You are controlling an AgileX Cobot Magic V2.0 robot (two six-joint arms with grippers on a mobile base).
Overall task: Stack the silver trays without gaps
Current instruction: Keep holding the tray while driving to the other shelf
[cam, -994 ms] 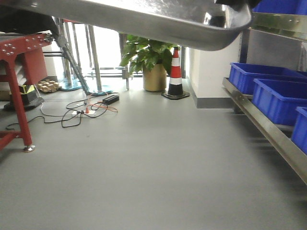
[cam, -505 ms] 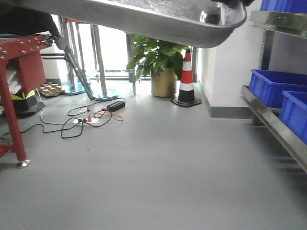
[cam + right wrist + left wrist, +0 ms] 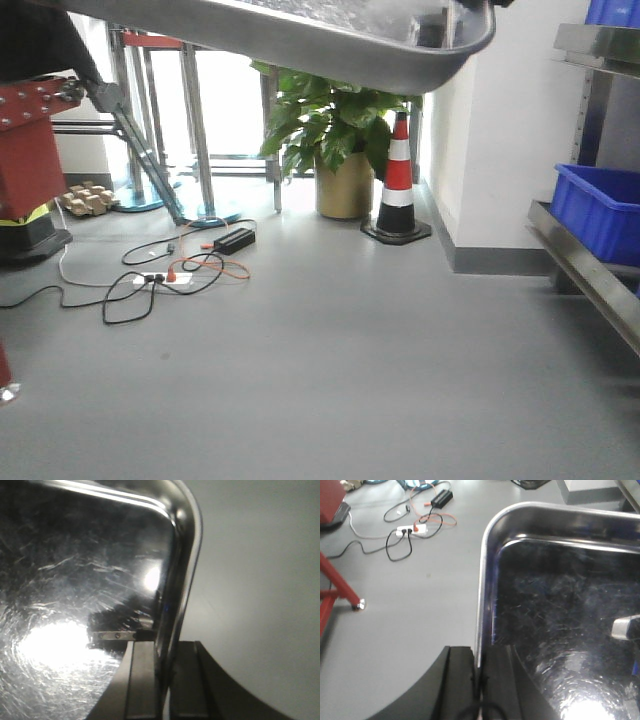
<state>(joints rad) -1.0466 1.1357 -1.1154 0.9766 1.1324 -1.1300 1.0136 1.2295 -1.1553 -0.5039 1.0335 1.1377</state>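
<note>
One silver tray [image 3: 300, 40] hangs in the air above the floor, its underside crossing the top of the front view. In the left wrist view I look into its scratched, shiny inside [image 3: 560, 605]; my left gripper [image 3: 479, 666] is shut on its left rim, one finger inside the wall and one outside. The right wrist view shows the same tray [image 3: 75, 580], and my right gripper [image 3: 165, 667] is shut on its right rim near a rounded corner. Both arms carry it between them.
A potted plant [image 3: 340, 150] and a striped traffic cone [image 3: 398, 180] stand by the far wall. Cables and a power strip [image 3: 170, 275] lie on the grey floor. A red frame [image 3: 30, 140] is at left. A steel shelf rail [image 3: 590, 275] with a blue bin [image 3: 600, 210] runs along the right.
The whole front view has swung left: cone, plant and shelf have slid to the right and fewer blue bins show. The tray stays gripped by both grippers.
</note>
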